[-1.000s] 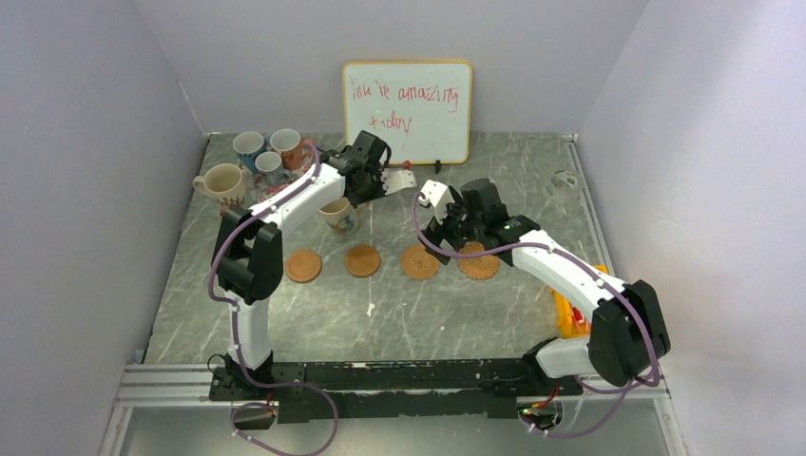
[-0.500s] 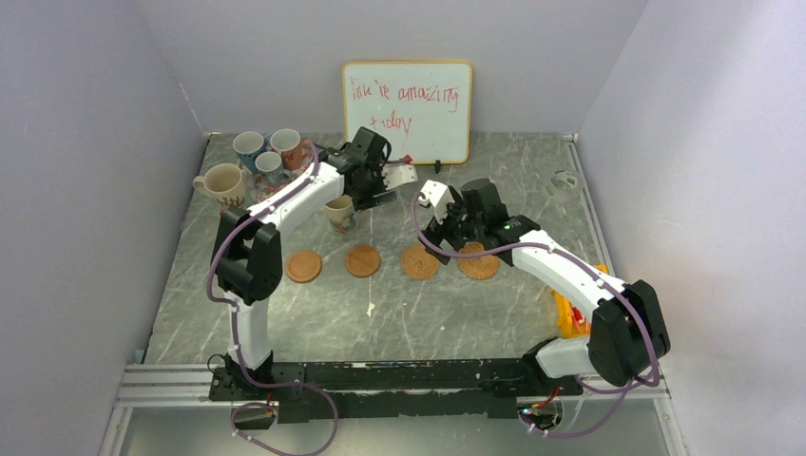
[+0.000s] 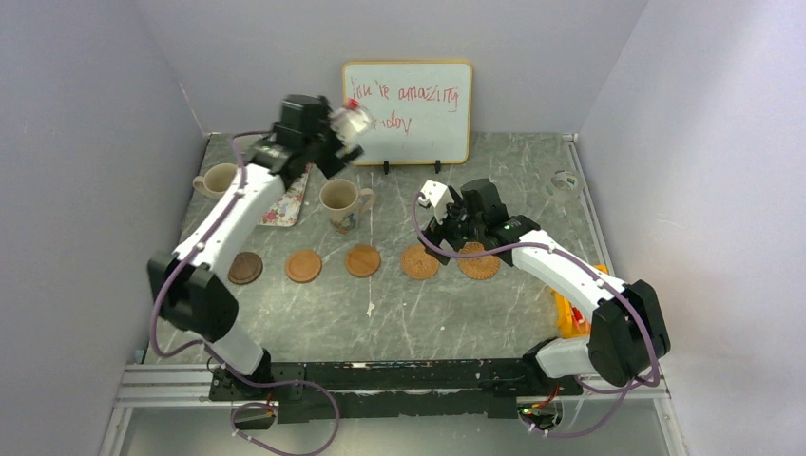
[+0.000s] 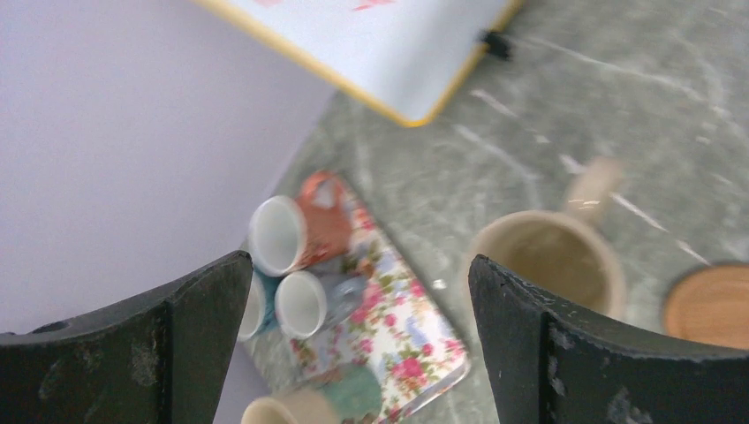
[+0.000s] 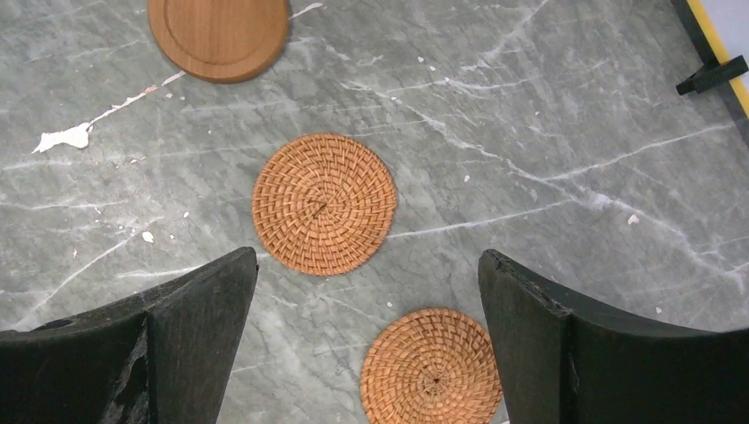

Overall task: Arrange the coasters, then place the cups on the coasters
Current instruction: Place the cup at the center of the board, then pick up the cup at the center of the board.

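**Cup let go behind the coaster row**

You now have the left gripper (image 4: 360, 263) with its jaws spread wide and nothing between them. A second ago it was pinched on the printed cup (image 3: 338, 199). Since then it has released and swung up and back toward the whiteboard (image 3: 409, 109).

The cup stands upright on the bare table (image 3: 532, 180) with its handle to the right. It is just behind the row of coasters (image 3: 362, 259), near the middle tan one, but touches none of them. With the arm out of the way you can also see the dark coaster (image 3: 245, 268) at the left end, so all five lie in one line.

The right gripper (image 5: 366, 256) has not moved. It hangs wide and empty over the two woven coasters (image 5: 324, 203).

Judge it this way: arranging looks finished, and the cup work has barely begun. The released cup has only been brought nearer and is not placed, so it will need a second pick to land on a disc.

The big cream cup (image 3: 217, 180) waits at far left. The wrist view shows three small cups (image 4: 300, 305) bunched at the far end of the tray (image 4: 415, 353). They sit close together, so watch for a finger nudging a neighbour when you reach in.
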Motion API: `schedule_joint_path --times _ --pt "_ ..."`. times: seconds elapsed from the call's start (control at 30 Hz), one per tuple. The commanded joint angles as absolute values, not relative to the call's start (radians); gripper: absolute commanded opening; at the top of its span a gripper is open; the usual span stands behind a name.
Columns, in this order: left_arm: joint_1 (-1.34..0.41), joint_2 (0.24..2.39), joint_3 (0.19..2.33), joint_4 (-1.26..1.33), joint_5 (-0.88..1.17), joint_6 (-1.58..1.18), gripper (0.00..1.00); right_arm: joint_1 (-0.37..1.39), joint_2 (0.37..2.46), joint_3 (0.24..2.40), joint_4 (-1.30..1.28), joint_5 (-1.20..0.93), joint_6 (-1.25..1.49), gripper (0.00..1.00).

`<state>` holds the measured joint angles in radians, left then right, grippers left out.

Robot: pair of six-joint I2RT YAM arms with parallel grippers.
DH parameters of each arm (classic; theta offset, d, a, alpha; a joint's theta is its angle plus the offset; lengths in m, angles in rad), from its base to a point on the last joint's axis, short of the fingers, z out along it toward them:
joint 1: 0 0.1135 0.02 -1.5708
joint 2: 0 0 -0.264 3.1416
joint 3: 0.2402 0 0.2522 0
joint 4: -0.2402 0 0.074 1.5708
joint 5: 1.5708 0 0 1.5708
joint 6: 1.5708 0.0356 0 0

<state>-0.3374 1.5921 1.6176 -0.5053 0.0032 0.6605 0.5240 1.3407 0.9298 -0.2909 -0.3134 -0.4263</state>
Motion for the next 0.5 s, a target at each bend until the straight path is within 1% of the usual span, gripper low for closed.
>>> schedule_joint_path --times 0.0,0.1,0.23,0.47 --pt "-0.212 1.538 1.545 -0.454 0.004 0.599 0.98 0.520 1.309 0.928 -0.274 -0.343 -0.430 1.00" --pt "-0.156 1.518 1.458 -0.421 -0.042 0.614 0.98 0.520 1.308 0.928 -0.275 -0.343 -0.429 1.00" --pt "-0.103 1.540 1.390 -0.426 -0.046 0.591 0.98 0.520 1.307 0.930 -0.276 -0.340 -0.428 1.00" --pt "-0.097 1.580 1.320 -0.455 0.043 0.515 0.98 0.511 1.300 0.928 -0.276 -0.348 -0.422 1.00"
